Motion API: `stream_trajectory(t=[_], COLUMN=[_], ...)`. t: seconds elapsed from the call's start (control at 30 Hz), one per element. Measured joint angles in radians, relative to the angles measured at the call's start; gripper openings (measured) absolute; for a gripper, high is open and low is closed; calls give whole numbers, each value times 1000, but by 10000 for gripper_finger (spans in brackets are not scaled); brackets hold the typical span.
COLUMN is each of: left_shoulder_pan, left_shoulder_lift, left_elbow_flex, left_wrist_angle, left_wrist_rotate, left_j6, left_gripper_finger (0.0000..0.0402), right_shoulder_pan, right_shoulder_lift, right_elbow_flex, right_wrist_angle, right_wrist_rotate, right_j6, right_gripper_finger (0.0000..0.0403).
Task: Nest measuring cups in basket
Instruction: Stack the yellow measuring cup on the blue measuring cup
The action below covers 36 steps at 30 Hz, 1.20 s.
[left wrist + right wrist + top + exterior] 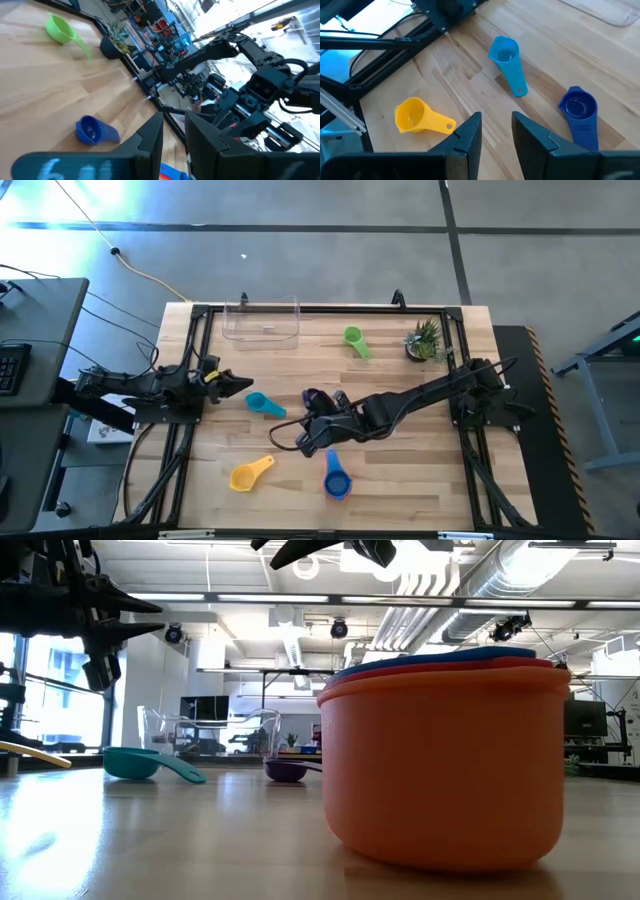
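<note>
The clear basket (262, 320) stands at the table's far edge. Single measuring cups lie on the wood: green (354, 340), teal (264, 404), purple (312, 396) and yellow (250, 473). Near the front edge, a blue cup sits nested in a red and an orange one (445, 760). My right gripper (295, 432) hangs open above the table between the purple, yellow and stacked cups, with nothing between its fingers (470, 135). My left gripper (238, 385) stays open at the left edge, just left of the teal cup.
A small potted plant (425, 340) stands at the far right, beside the green cup. Black frame rails run along the table's left and right sides (190, 360). Bare wood lies between the basket and the cups in the middle.
</note>
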Motion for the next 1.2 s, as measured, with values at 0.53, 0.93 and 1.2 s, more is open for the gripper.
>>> stream_trajectory(t=[0.53,0.93,1.2], left_shoulder_pan=[0,0,-9], left_shoulder_lift=[38,248,372], left_elbow_flex=[274,569,587], left_wrist_angle=[-131,-616,-640], left_wrist_rotate=[131,251,413], left_j6=[150,123,61], left_gripper_finger=[71,71,71], right_shoulder_pan=[0,0,0], right_shoulder_lift=[0,0,0], right_elbow_flex=[0,-1,-1], right_wrist_angle=[-41,-159,-259], right_wrist_rotate=[36,38,40], right_j6=[-2,81,176], right_gripper_finger=[99,99,99])
